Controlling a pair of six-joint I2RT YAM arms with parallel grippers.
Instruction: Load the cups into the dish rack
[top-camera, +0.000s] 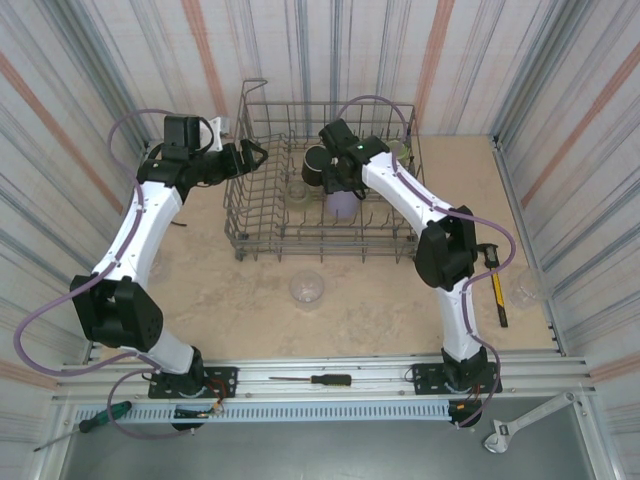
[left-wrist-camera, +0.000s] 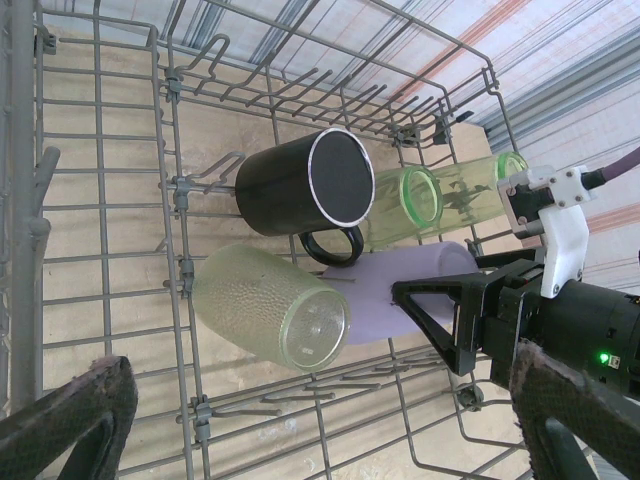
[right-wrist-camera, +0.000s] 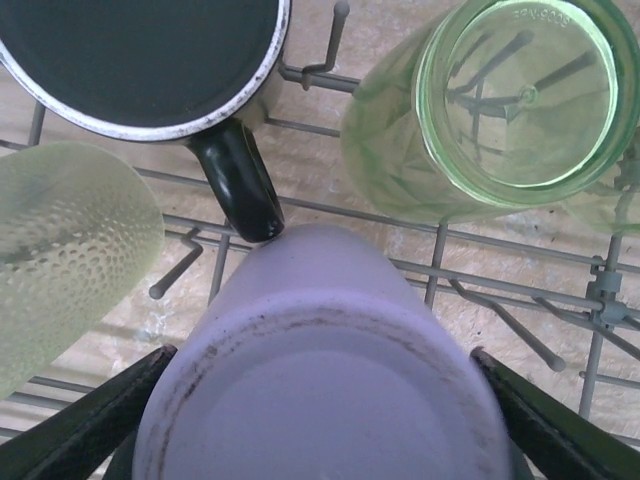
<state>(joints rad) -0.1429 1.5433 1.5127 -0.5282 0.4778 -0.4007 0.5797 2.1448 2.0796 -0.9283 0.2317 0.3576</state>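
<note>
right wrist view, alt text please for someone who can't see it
A lavender cup, base toward the camera, is being released by the right gripper in the dish rack. Beyond it: a black mug, a green tumbler and a pale olive tumbler.

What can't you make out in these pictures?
- Right wrist view: the lavender cup, between the right gripper's fingers, is cut off by the bottom edge.
- Same view: lettering on the green tumbler is too small to read.
- Top view: the gripper hides part of that cup.
- Top view: a clear object by the right wall is too faint to identify.
</note>
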